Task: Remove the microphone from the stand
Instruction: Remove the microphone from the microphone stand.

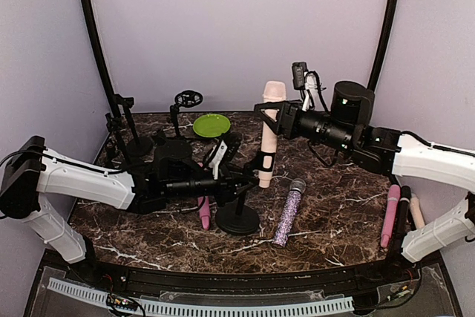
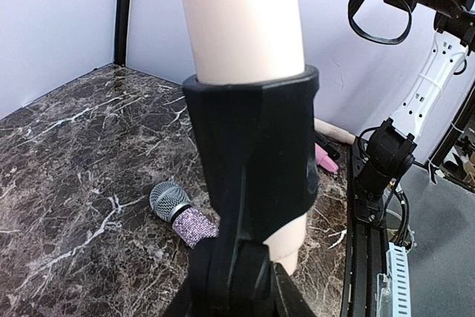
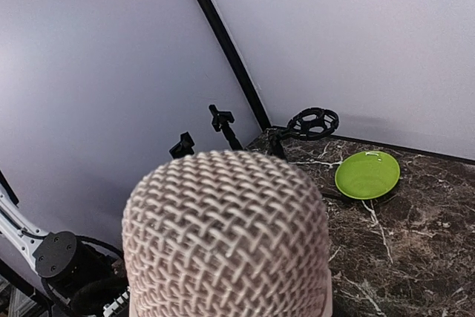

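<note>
- Top external view: one cream microphone (image 1: 268, 142) stands upright in the black clip (image 1: 265, 162) of one stand (image 1: 237, 220), near the middle of the marble table (image 1: 334, 183).
- The right gripper (image 1: 273, 119) grasps the microphone's upper body, just below the head. The left gripper (image 1: 236, 183) appears clenched on the stand's post, though black on black makes this hard to see.
- Five loose microphones lie flat: one glitter microphone (image 1: 288, 213), one pink microphone (image 1: 204, 213) beside the base, and three at the right edge (image 1: 390, 217).
- There is also one green plate (image 1: 211, 125) and at least two spare stands (image 1: 122, 120) at the back left.
- Left wrist view: the microphone (image 2: 241, 20) sits in the clip (image 2: 256, 146), its tip poking out below. One glitter microphone (image 2: 178, 213) lies behind it.
- Right wrist view: the microphone's mesh head (image 3: 226, 235) fills the foreground. One green plate (image 3: 367, 174) and one ring mount (image 3: 312, 122) are beyond it.
</note>
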Robot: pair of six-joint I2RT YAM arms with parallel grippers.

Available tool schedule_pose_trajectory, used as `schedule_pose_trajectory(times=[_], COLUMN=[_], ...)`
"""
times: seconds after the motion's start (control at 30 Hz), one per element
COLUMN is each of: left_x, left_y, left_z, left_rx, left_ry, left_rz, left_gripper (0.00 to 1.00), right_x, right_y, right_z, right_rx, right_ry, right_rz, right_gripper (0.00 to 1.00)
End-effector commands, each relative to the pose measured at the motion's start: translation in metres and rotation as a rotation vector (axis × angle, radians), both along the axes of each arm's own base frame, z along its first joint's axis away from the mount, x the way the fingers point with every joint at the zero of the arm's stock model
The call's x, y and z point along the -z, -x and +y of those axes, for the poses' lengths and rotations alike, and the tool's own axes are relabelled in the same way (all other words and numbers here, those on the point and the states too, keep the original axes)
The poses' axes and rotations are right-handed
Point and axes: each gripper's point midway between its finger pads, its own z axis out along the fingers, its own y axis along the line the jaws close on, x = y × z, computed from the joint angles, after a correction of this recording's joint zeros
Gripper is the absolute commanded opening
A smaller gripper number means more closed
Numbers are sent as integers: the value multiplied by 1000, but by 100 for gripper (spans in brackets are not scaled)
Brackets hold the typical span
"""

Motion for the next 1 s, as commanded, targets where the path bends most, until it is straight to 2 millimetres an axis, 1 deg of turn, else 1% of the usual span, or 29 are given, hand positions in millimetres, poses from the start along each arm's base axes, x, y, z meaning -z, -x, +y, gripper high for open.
schedule_pose_trajectory(times=[0.0, 0.17, 0.3, 0.4, 0.53, 0.6, 0.7, 0.87, 0.97], left_x=[-11, -11, -11, -10, -9, -10, -15, -16, -13], left_y=[0, -1, -1, 1, 7, 11, 17, 24, 24], left_z=[5, 8, 13, 15, 17, 17, 15, 13, 13], left_rx=[-17, -27, -45, -43, -18, 2, 49, 97, 97], left_ry=[35, 40, 52, 56, 68, 77, 100, 108, 97], left_rz=[-30, -19, -10, 7, 25, 32, 47, 53, 49], left_gripper=[0, 0, 0, 0, 0, 0, 0, 0, 0], right_x=[-37, -40, -45, -53, -67, -73, -76, -79, -79], right_y=[-19, -15, -5, 7, 35, 45, 54, 63, 58], right_z=[-20, -14, -8, -4, 3, 1, -2, -7, -9], right_rx=[142, 100, 15, -78, -246, -291, -333, -373, -339], right_ry=[-136, -121, -128, -132, -146, -149, -148, -161, -175], right_rz=[-27, -49, -88, -124, -194, -221, -246, -267, -241], right_gripper=[1, 1, 1, 1, 1, 1, 1, 1, 1])
